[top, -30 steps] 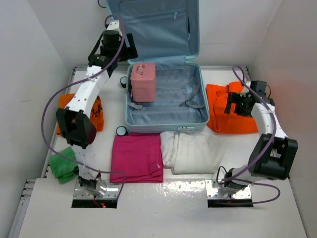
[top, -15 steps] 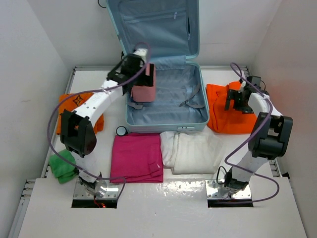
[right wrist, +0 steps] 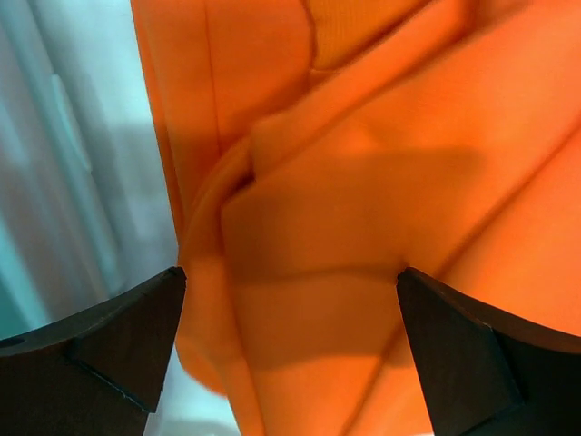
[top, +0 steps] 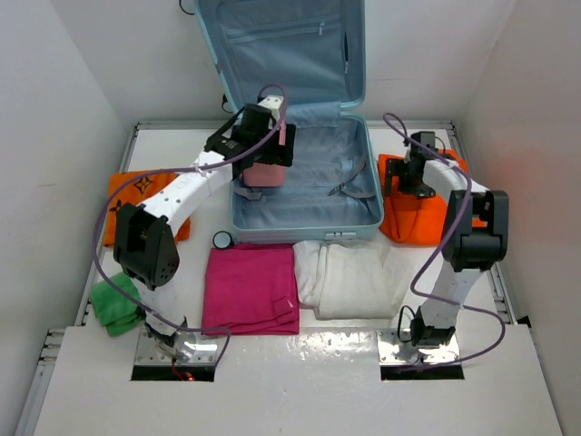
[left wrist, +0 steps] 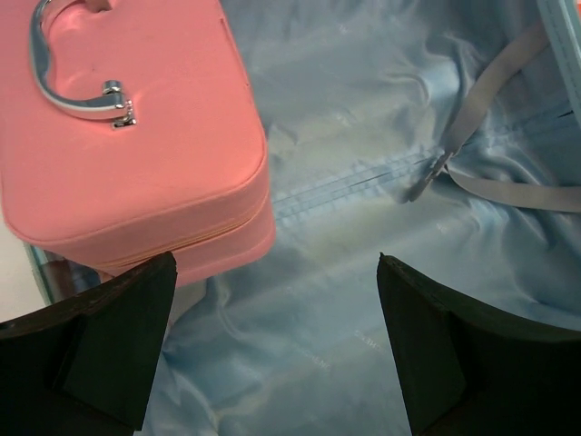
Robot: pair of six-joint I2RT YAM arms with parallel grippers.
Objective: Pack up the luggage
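Since a second ago, our left gripper has swung in from beside the lid to hang over the pink case. Our right gripper has slid left across the orange garment. Both sets of jaws stand spread wide, holding nothing. The luggage lies open at the far middle of the table, its lid raised. The pink case stands in the left part of its lined base.

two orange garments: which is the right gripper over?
The plain orange garment right of the luggage, under the right gripper; the printed orange garment lies left.
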